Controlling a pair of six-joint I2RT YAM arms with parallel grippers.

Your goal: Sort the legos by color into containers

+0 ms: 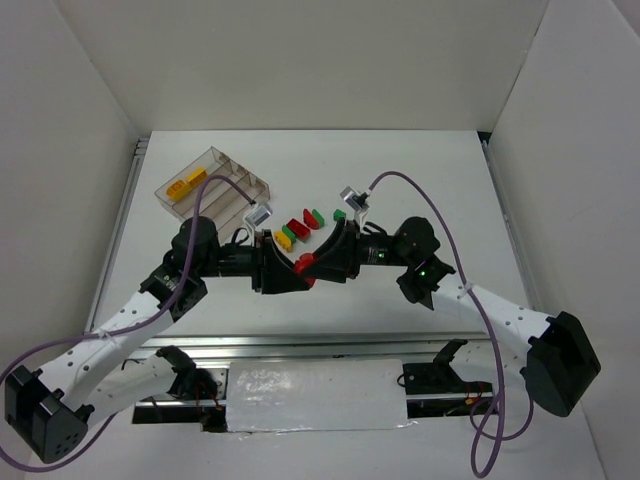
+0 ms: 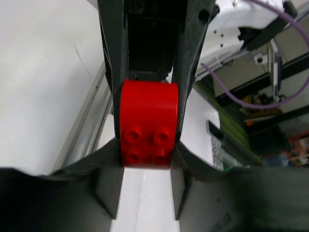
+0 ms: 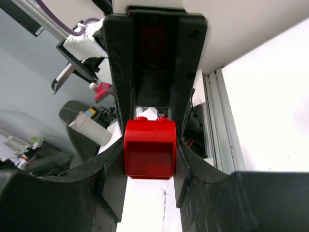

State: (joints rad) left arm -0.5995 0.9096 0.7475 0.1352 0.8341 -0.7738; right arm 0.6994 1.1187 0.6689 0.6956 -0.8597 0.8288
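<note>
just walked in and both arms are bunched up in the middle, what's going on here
The two arms are sorting legos by colour. The left pincer and the right pincer both grip one red lego between them, which looks like a hand-over. Two yellow legos lie in one compartment of the tray; other legos, red, green and yellow, sit loose on the table.

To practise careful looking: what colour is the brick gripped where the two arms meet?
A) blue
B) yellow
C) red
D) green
C: both wrist views show the brick as red, clamped between the left tool and the right tool.
</note>
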